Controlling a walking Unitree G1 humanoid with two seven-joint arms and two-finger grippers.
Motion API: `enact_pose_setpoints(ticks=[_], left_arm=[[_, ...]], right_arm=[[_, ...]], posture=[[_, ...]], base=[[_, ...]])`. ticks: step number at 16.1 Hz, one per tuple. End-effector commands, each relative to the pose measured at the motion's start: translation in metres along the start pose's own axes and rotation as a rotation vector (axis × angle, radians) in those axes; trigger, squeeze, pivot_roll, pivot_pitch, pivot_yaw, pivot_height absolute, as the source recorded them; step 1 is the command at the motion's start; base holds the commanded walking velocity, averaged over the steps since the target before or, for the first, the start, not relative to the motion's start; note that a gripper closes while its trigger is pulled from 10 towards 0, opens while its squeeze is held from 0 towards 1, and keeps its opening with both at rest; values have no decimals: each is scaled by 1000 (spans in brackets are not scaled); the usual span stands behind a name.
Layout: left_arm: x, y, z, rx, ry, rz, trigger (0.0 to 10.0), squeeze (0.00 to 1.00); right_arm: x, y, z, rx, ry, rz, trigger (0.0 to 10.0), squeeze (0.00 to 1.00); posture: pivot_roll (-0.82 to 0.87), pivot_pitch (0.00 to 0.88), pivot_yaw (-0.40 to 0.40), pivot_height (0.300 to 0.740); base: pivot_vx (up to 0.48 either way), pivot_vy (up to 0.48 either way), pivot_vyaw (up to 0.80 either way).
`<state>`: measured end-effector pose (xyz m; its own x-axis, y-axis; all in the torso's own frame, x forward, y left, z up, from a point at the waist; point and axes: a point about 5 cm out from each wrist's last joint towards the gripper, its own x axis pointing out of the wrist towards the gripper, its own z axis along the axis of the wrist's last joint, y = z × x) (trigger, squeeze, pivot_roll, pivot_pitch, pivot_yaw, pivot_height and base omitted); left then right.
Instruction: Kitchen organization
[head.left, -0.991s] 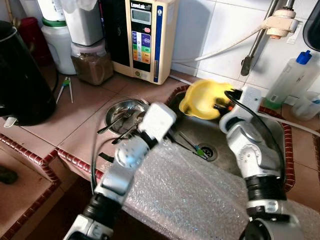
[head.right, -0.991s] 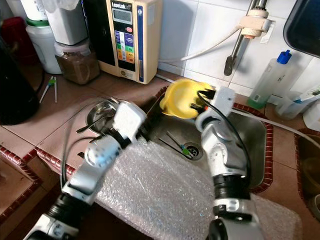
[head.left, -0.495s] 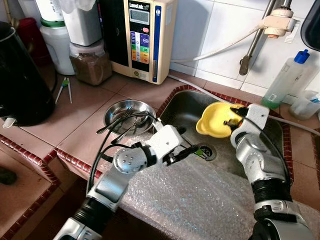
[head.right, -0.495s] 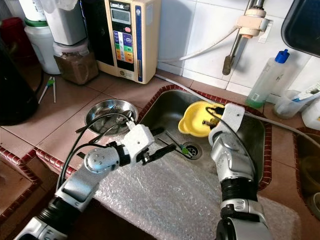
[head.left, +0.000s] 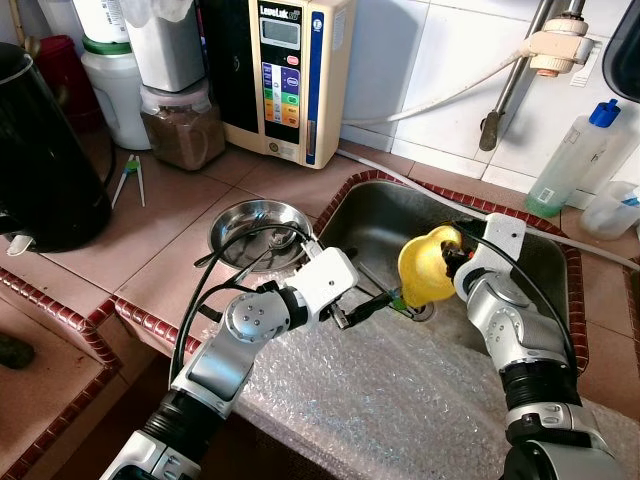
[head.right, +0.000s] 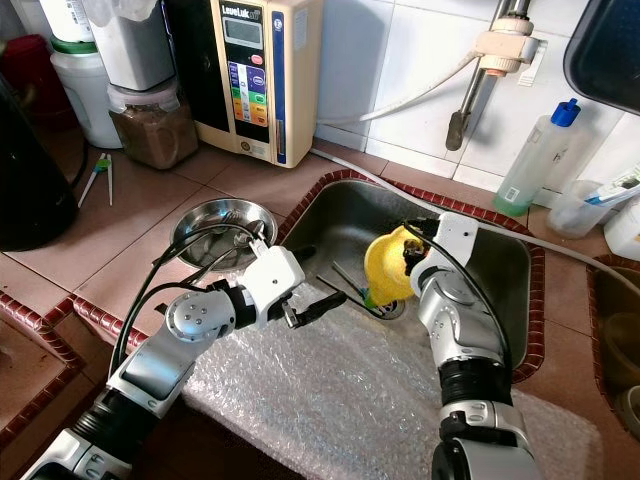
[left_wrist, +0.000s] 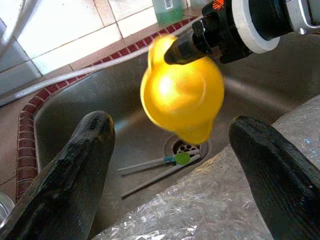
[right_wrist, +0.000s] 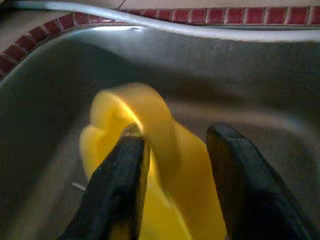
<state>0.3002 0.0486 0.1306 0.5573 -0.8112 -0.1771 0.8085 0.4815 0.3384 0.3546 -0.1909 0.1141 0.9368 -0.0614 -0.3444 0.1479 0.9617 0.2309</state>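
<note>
A yellow plastic bowl (head.left: 425, 266) hangs tilted on its edge above the drain of the steel sink (head.left: 372, 214). My right gripper (head.left: 452, 256) is partly open around its rim, one finger (right_wrist: 125, 165) inside the bowl and the other outside. My left gripper (head.right: 320, 278) stands open at the sink's front edge, pointing at the bowl (left_wrist: 182, 95) without touching it. Two thin utensils with a green tip (left_wrist: 170, 160) lie by the drain.
Bubble wrap (head.left: 400, 390) covers the counter in front of the sink. A small steel dish (head.left: 250, 215) sits left of the sink. A black kettle (head.left: 40, 150), a jar of brown powder (head.left: 180, 125), a water machine (head.left: 290, 70) and a blue-capped bottle (head.left: 575, 160) line the counter.
My right gripper carried the yellow bowl from the sink's back left rim down over the drain, tipping it on edge. My left gripper swung from the steel dish to the sink's front edge.
</note>
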Motion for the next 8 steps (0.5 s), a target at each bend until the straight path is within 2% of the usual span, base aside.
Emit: enact_pose_setpoints(ticks=[1,2,3,6,7,8], left_arm=[[1,2,-1,0,13,9,10000,1000],[1,2,-1,-2,13,11,10000,1000],[2,0,-1,-4,16,10,10000,1000],[1,1,0,-5,15,15,10000,1000],[1,3,0,-1,18,31,10000,1000],[0,11,0,-8,28,96,10000,1000]], right_arm=[[-2,8,-3,32,31,81,10000,1000],[-3,14,-7,43,62,123,10000,1000],[-3,16,-12,16,80,125,10000,1000],[-3,15,-13,7,82,117,10000,1000],[-3,15,-12,-8,77,110,10000,1000],[-3,15,-9,-31,51,112,10000,1000]], posture=[[-32,0,-60,740],[-34,0,-60,740],[-31,0,-61,740],[-28,0,-62,740],[-28,0,-62,740],[-29,0,-62,740]], base=[[0,0,0],[0,0,0],[0,0,0],[0,0,0],[0,0,0],[0,0,0]])
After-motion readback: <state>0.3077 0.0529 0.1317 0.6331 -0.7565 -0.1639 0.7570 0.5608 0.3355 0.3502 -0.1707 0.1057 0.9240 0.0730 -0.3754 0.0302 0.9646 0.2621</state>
